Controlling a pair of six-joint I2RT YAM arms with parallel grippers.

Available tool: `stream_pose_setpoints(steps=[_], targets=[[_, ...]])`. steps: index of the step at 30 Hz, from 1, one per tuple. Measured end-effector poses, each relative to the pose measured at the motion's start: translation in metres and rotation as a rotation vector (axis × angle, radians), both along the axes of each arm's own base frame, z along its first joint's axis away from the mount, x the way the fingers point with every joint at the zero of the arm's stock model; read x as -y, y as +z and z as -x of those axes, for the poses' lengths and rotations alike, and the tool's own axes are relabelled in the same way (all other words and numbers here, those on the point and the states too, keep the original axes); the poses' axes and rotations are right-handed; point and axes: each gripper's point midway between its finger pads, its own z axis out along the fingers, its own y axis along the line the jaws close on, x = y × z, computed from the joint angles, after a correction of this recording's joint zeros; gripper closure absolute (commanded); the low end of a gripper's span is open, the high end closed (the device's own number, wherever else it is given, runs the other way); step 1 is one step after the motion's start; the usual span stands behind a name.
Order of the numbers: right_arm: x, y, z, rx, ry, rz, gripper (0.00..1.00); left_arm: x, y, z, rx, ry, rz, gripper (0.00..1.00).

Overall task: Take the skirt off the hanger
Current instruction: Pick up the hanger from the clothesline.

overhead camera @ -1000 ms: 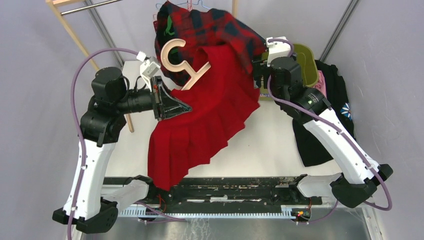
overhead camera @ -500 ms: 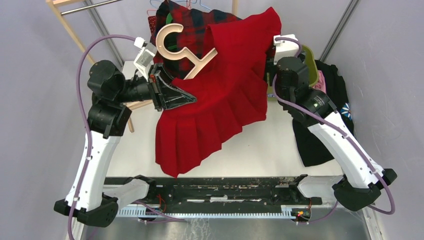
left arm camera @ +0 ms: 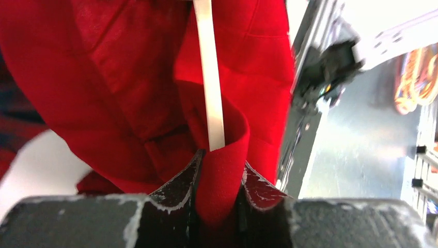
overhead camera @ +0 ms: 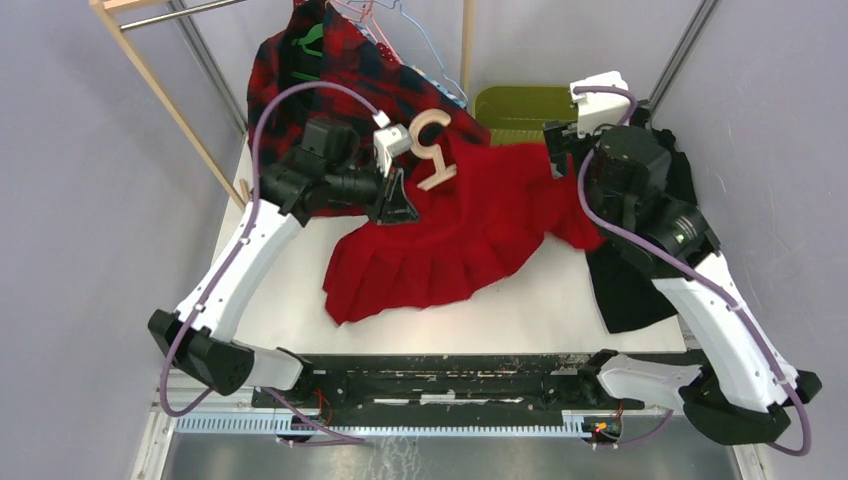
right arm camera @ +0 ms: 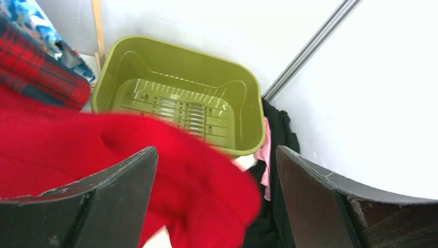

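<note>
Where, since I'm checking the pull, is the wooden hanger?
Top view: the hanger lies at centre back on the skirt's upper edge, just right of the left gripper, which pinches the fabric.

I see the skirt (overhead camera: 470,235) held above the worktop (overhead camera: 530,310), the hanger (overhead camera: 432,150) at its rear edge, the bin (overhead camera: 515,100) behind it.

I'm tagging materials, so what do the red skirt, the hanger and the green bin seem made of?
Skirt: soft matte cloth, pleated and draping. Hanger: likely wood, pale tan, thick flat cut, though plastic is possible. Green bin: moulded plastic, slightly glossy, slotted floor.
</note>
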Motion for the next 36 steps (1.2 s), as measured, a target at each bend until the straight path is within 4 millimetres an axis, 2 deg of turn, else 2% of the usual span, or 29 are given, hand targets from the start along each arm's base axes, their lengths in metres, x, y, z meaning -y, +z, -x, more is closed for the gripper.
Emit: stream_pose_setpoints(steps=[2,4,8,11,15,18,20,26,36], targets=[[0.006,0.006,0.007,0.012,0.006,0.017,0.09,-0.008,-0.037,0.000,-0.075,0.019,-0.105,0.97],[0.008,0.009,0.012,0.011,0.028,0.044,0.08,-0.020,-0.063,0.007,-0.132,0.031,-0.196,0.97],[-0.009,-0.002,0.009,-0.050,0.136,0.121,0.07,-0.031,-0.075,0.015,-0.145,0.024,-0.267,0.97],[-0.039,-0.020,0.000,-0.124,0.274,0.150,0.07,-0.031,-0.076,0.018,-0.120,0.004,-0.286,0.97],[-0.092,-0.068,-0.010,-0.276,0.495,0.165,0.07,-0.022,-0.067,0.026,-0.083,-0.040,-0.287,0.97],[-0.119,-0.095,-0.009,-0.369,0.617,0.157,0.07,-0.014,-0.057,0.032,-0.052,-0.072,-0.274,0.97],[-0.133,-0.107,-0.006,-0.412,0.687,0.146,0.06,-0.010,-0.052,0.035,-0.034,-0.093,-0.268,0.97],[-0.145,-0.109,0.008,-0.441,0.788,0.119,0.06,-0.012,-0.051,0.045,-0.047,-0.107,-0.275,0.97],[-0.160,-0.083,0.046,-0.426,0.943,-0.016,0.11,-0.017,-0.026,0.054,0.032,-0.115,-0.244,0.97]])
